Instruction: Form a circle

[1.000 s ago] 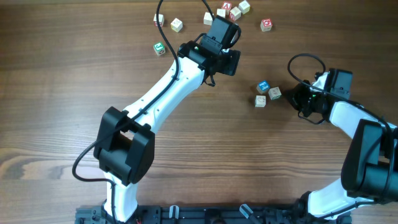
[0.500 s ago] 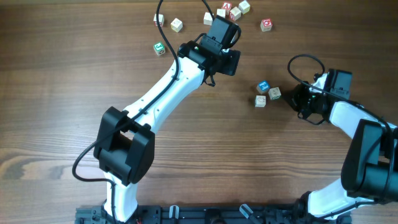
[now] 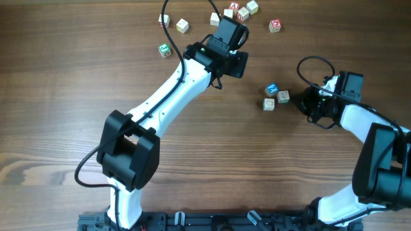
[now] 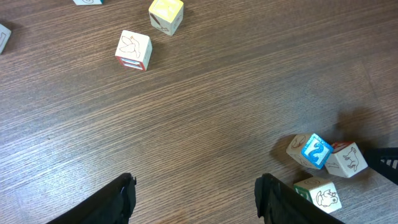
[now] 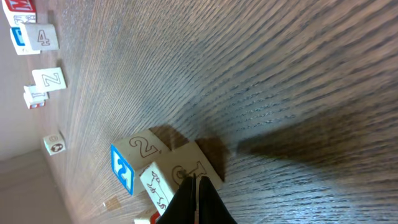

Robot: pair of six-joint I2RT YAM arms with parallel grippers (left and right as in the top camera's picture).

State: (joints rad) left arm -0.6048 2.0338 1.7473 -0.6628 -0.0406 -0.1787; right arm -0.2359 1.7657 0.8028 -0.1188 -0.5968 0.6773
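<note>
On the tabletop (image 3: 77, 83), a cluster (image 3: 276, 96) of three cubes sits right of centre. One cube is at the back, one to its front right and one to its front left, all packed close together. The right pincer (image 3: 303, 101) lies just right of the cluster with its tip at the rightmost cube; contact cannot be told. The left pincer (image 4: 196, 183) hangs over bare tabletop, behind and left of the cluster and well apart from it. Loose cubes lie along the far edge. A bunch (image 3: 243, 14) sits behind the left arm (image 3: 173, 90), with a single cube (image 3: 275, 25) to its right. A pair (image 3: 183, 25) lies to its left, and another cube (image 3: 165, 49) lies just in front of that pair.
</note>
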